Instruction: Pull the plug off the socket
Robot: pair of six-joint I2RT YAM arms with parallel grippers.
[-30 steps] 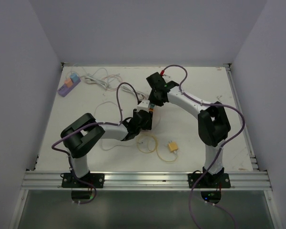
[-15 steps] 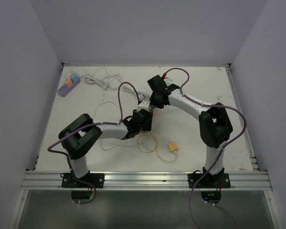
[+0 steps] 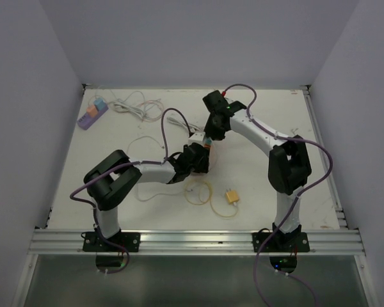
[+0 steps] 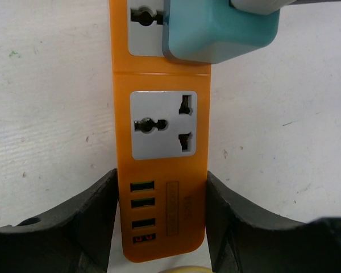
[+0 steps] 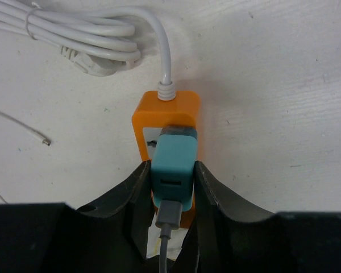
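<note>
The plug (image 5: 171, 162) sits on the socket strip (image 5: 184, 108).

Your left arm (image 3: 150, 173) and right arm (image 3: 259, 131) both present white link shells between black joint housings. A purple cable (image 3: 173, 110) loops loosely along each. Your fingers (image 4: 74, 222) are matte black, moulded, with rounded inner edges.
</note>
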